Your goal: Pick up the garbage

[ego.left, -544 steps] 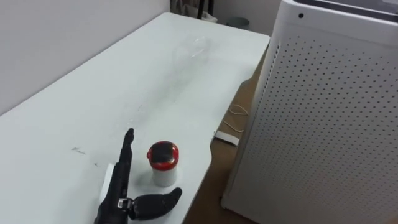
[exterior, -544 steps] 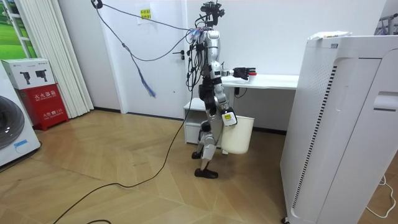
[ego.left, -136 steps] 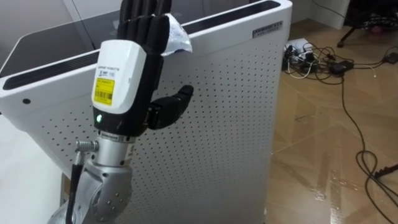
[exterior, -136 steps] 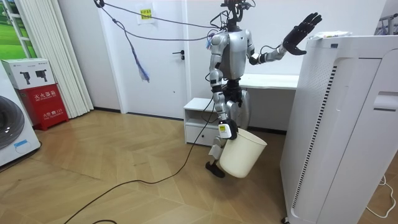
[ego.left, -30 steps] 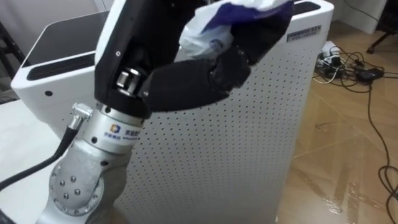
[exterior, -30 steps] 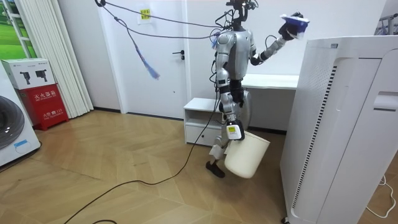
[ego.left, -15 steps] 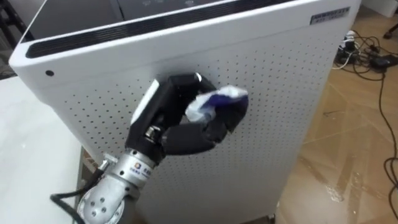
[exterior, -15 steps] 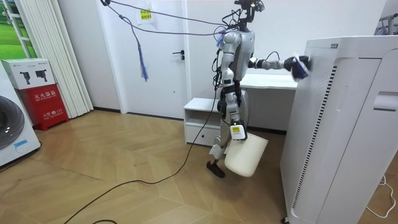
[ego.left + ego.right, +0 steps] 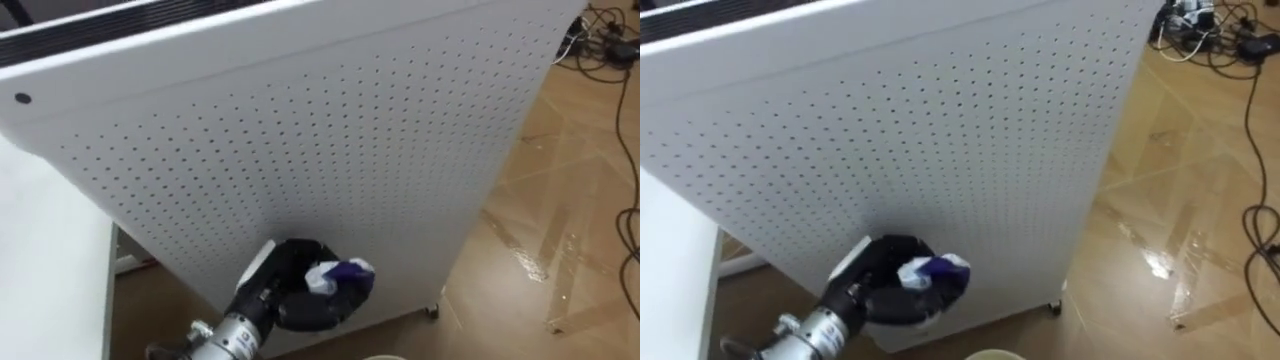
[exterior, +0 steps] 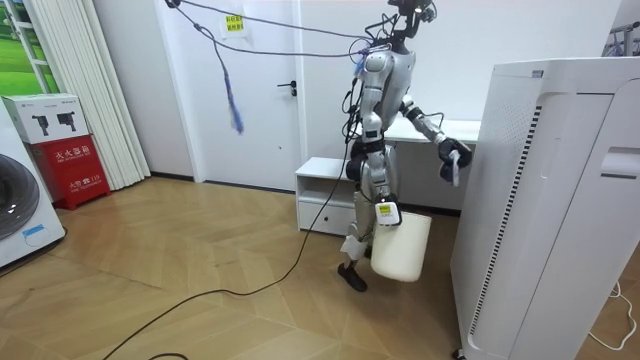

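My left hand (image 9: 296, 303) hangs low in front of the white perforated appliance (image 9: 300, 130), shut on a crumpled blue-and-white wrapper (image 9: 337, 276). The wrapper (image 9: 931, 271) pokes out between the thumb and the curled fingers. In the room view I stand between the desk and the appliance, with the left hand (image 10: 449, 154) lowered to about waist height and the wrapper (image 10: 456, 171) dangling from it. My right hand (image 10: 387, 212) is down at my side and carries a white bin (image 10: 400, 246). The bin's rim (image 9: 990, 354) peeks in under the left hand.
A white desk (image 9: 45, 290) lies to my left. Loose cables (image 9: 612, 28) sprawl on the wood floor beyond the appliance. In the room view a low white cabinet (image 10: 325, 190) stands behind me, and a red box (image 10: 68, 170) stands by the curtain.
My left arm has swung down from above the appliance's top to low in front of its perforated side, still holding the wrapper. The head view has tipped downward.
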You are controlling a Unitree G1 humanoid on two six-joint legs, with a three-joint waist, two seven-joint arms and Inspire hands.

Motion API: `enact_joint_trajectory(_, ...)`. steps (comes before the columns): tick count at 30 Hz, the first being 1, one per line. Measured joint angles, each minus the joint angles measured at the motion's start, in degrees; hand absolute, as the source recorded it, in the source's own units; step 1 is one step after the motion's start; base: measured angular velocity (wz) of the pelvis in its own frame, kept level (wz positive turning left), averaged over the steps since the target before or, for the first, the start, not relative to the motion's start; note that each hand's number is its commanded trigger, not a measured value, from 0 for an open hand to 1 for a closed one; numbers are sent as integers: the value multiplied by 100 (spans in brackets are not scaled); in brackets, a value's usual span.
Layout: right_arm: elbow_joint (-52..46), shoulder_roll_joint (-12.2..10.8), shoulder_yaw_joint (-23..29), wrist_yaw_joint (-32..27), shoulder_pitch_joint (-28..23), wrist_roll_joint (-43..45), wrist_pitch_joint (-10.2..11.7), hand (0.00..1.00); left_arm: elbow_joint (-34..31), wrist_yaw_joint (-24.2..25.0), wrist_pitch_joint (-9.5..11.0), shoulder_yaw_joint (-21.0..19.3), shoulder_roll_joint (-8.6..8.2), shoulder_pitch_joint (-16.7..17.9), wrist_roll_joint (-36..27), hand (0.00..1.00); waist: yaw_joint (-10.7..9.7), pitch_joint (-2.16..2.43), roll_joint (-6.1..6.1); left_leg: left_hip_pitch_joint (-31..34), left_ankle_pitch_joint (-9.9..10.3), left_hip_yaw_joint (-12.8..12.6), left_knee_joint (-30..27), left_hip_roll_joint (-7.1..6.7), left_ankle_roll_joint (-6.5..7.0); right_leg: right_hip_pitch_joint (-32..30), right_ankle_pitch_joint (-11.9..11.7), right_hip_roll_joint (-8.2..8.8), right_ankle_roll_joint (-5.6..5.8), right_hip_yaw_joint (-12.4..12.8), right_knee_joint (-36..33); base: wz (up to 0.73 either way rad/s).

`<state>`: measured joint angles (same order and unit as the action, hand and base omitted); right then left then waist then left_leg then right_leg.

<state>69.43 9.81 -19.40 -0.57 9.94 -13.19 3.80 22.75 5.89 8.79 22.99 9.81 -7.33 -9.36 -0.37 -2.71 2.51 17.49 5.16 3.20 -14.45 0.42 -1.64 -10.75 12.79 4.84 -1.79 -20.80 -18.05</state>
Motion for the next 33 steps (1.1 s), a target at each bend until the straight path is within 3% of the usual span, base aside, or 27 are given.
enact_joint_trajectory(7,-37,-82,-17,124,109,-24,54,100,998,47,80,152,-29,40,5,100,-71,11,-156,352,-1,-154,-187,-15,15,-298,1,26,-2,48,-91,2)
enact_joint_trajectory(17,-64,-92,47,237,196,-27,51,100,1590,164,102,156,-19,41,4,100,-72,16,-150,737,-42,-273,-502,-18,80,-698,40,30,-8,358,-375,-1)
enact_joint_trajectory(26,-75,-98,30,325,287,-24,52,100,1745,265,103,216,-60,35,3,99,-74,21,-150,1011,-76,-371,-640,35,132,-1043,46,27,-36,446,-603,-4)
enact_joint_trajectory(27,-75,-98,29,325,287,-24,52,100,1768,265,104,216,-73,33,3,91,-74,21,-150,1011,-76,-397,-644,42,132,-1042,46,27,-36,448,-607,0)
enact_joint_trajectory(29,-75,-109,30,324,289,-24,53,100,1859,264,104,230,-122,33,5,60,-73,20,-153,1015,-76,-470,-670,65,132,-1046,49,26,-40,458,-625,0)
enact_joint_trajectory(30,-75,-111,30,324,291,-24,53,100,1889,264,104,237,-136,32,4,54,-73,20,-152,1016,-76,-475,-676,65,132,-1049,51,26,-41,462,-632,0)
enact_joint_trajectory(31,-75,-110,29,324,293,-24,53,100,1916,263,103,279,-143,32,4,0,-72,20,-153,1022,-76,-481,-693,65,132,-1058,56,27,-47,469,-654,0)
enact_joint_trajectory(33,-74,-114,30,326,295,-24,53,100,1916,266,104,337,-144,32,7,0,-74,20,-153,1026,-76,-498,-710,75,132,-1061,62,23,-56,471,-673,0)
